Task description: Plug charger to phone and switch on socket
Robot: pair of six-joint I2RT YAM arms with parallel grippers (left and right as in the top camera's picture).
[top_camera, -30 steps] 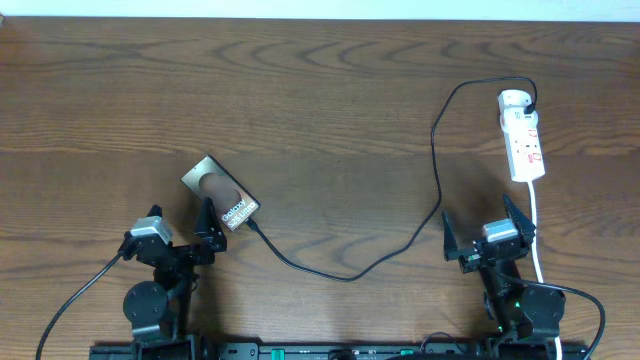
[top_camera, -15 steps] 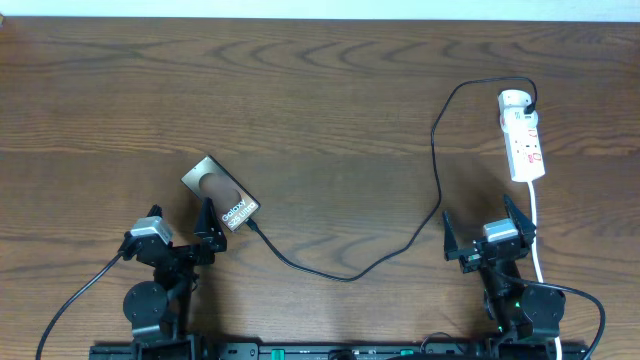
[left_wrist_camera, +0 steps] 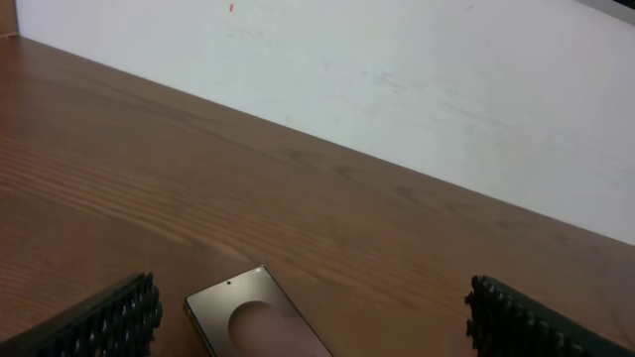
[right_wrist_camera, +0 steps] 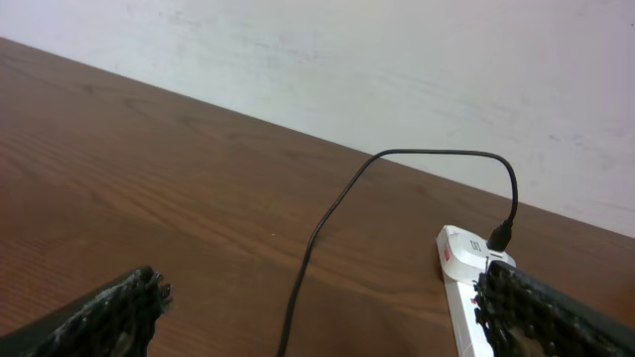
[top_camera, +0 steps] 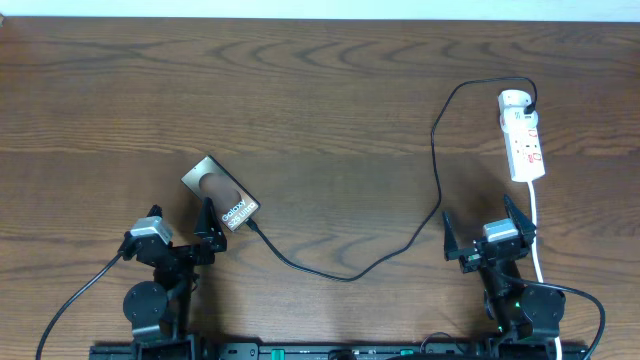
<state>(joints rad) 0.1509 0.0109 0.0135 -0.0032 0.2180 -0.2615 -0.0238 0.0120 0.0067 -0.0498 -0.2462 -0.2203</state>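
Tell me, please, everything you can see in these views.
phone: one, tan-brown with white lettering, left of centre.
power strip: one, white with red markings, far right; white cord trailing toward the robot.
charger cable: one, black, looping from the phone's near end to the power strip's far end.
table: one, dark wood.
wall: one, white, behind the table.
left gripper: black, open, near left.
right gripper: black, open, near right.

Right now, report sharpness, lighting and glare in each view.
Overhead: sharp and evenly lit; the phone looks paler at its far end, perhaps glare. Left wrist: table grain crisp, phone cropped at the bottom, jaws dark and soft-edged. Right wrist: socket and charger cable clear, jaws dark in the corners.
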